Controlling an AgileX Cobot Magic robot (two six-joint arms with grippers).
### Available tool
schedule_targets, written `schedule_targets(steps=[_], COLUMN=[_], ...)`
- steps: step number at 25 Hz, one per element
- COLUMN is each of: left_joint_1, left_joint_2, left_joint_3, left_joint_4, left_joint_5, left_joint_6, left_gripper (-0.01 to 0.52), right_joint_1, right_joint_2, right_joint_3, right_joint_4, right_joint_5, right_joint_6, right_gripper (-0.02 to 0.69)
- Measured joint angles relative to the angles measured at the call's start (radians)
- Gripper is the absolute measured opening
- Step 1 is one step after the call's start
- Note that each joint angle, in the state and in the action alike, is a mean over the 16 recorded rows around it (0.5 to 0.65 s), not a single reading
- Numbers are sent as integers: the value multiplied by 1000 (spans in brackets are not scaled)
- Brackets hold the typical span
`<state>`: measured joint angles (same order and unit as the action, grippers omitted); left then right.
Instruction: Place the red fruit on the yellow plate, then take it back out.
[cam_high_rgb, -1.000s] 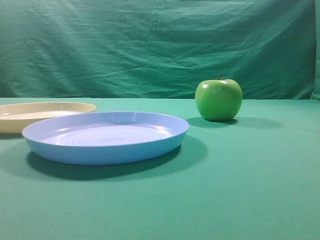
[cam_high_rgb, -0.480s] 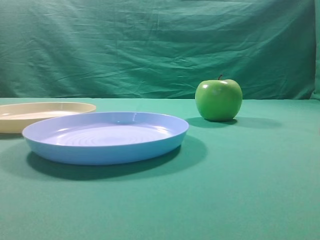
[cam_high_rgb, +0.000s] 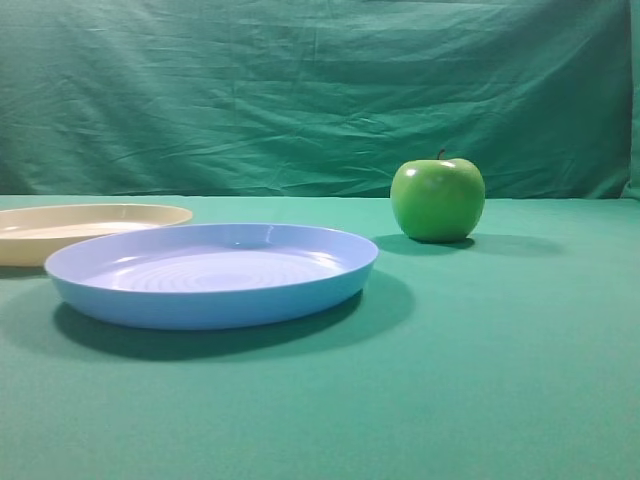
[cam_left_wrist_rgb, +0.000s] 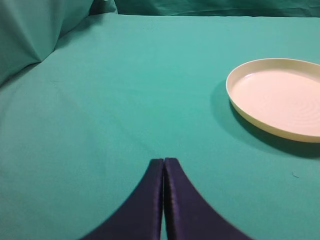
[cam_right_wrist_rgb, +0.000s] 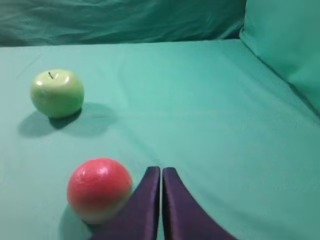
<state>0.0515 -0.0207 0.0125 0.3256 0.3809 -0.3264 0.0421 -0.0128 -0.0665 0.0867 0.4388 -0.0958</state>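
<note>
The red fruit (cam_right_wrist_rgb: 99, 189) lies on the green cloth in the right wrist view, just left of my right gripper (cam_right_wrist_rgb: 161, 171), which is shut with nothing between its dark fingers. The fruit does not show in the exterior high view. The yellow plate (cam_high_rgb: 60, 232) sits empty at the far left of the table, behind the blue plate. In the left wrist view the yellow plate (cam_left_wrist_rgb: 280, 97) lies ahead to the right of my left gripper (cam_left_wrist_rgb: 164, 162), which is shut and holds nothing. Neither gripper shows in the exterior high view.
A light blue plate (cam_high_rgb: 212, 273) stands empty at the front left of the table. A green apple (cam_high_rgb: 437, 199) stands further back to the right; the right wrist view has the green apple (cam_right_wrist_rgb: 57, 93) beyond the red fruit. Green cloth drapes the back and sides.
</note>
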Motion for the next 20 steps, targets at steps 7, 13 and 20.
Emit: schedule_targets(steps=[7, 13, 20], left_joint_1=[0, 0, 0], left_joint_2=[0, 0, 0], left_joint_3=[0, 0, 0], left_joint_4=[0, 0, 0], left_joint_5=[0, 0, 0], left_joint_6=[0, 0, 0], left_gripper=[0, 0, 0], right_joint_1=[0, 0, 0], right_joint_2=[0, 0, 0], right_joint_3=[82, 91, 91], right_joint_4=[-2, -5, -7], right_joint_5=[-54, -58, -58], right_joint_6=[0, 0, 0], right_gripper=[0, 0, 0])
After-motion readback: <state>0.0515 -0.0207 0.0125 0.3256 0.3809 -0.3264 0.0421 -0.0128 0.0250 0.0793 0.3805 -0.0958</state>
